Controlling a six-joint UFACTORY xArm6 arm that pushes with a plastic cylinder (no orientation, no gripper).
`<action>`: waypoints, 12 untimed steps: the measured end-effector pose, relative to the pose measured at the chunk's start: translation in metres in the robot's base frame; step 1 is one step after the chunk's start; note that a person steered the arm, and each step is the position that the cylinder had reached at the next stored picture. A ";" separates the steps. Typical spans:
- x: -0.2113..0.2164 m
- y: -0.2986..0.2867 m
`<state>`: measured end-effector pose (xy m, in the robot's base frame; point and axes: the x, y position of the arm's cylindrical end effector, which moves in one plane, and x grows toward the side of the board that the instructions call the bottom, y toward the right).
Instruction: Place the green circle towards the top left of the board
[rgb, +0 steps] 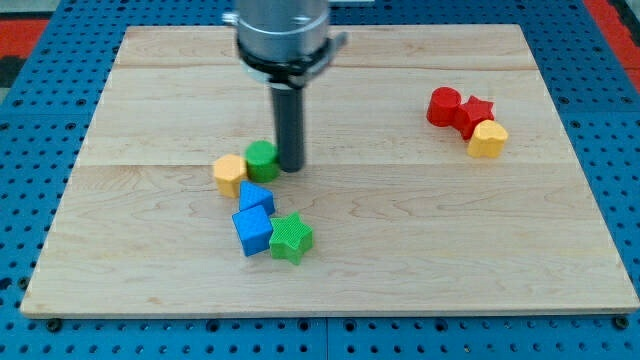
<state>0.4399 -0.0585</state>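
The green circle (261, 159) sits left of the board's middle, touching a yellow hexagon (229, 174) on its left. My tip (291, 166) stands right next to the green circle, on its right side, touching or nearly touching it. The rod rises from there to the arm's grey body at the view's top.
Below the green circle lie a small blue block (256, 197), a blue cube (252, 230) and a green star (291, 238), close together. At the view's right are a red circle (444, 106), a red star (475, 114) and a yellow heart (487, 139), clustered. The wooden board (400, 250) lies on a blue pegboard.
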 end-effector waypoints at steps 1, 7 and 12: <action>0.014 0.004; -0.127 -0.140; -0.167 -0.032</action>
<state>0.2724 -0.0904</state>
